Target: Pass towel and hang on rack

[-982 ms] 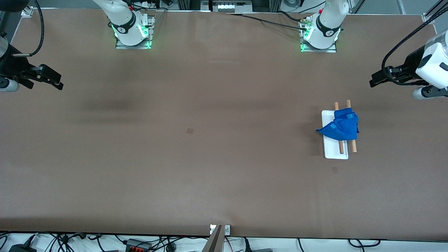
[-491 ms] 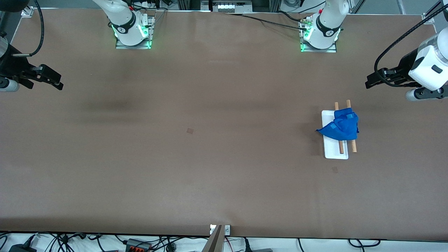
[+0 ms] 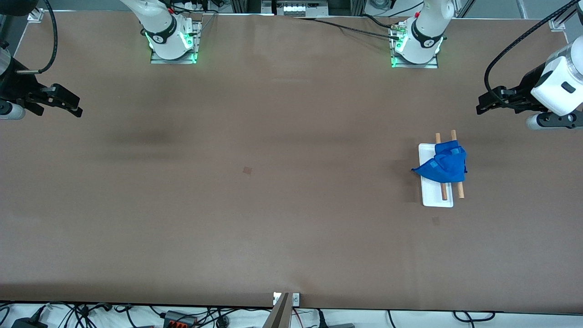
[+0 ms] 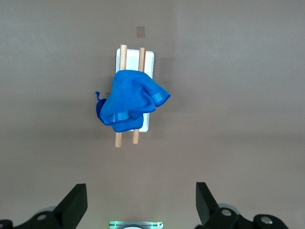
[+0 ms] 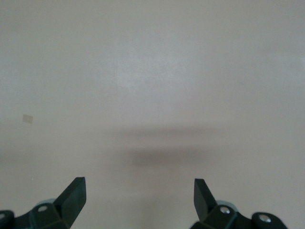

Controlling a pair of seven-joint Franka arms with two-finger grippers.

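The towel [image 3: 442, 166] lies bunched over both rods of the rack [image 3: 436, 198], which stands on the table [image 3: 273, 205] toward the left arm's end, roughly midway between the base-side edge and the camera-side edge. One corner of the cloth hangs past the white base toward the table's middle.

The left claw [image 3: 482, 105] hangs near the table edge at the left arm's end, over bare surface, fingers spread wide and holding nothing; the left wrist view shows the draped rack apart from its fingertips [image 4: 76, 200]. The right claw [image 3: 75, 107] waits at the opposite table edge, also wide and empty.

Risks, as judged from this layout:
- The towel sits crumpled and off-centre. An uneven drape may let it slide off the rods under its own weight.
- The rack looks light. Any claw contact with a rod could tip or shift it.

Change from the earlier frames: the left arm has barely moved, with its claw at about the same height. The towel, rack and right arm are unchanged.
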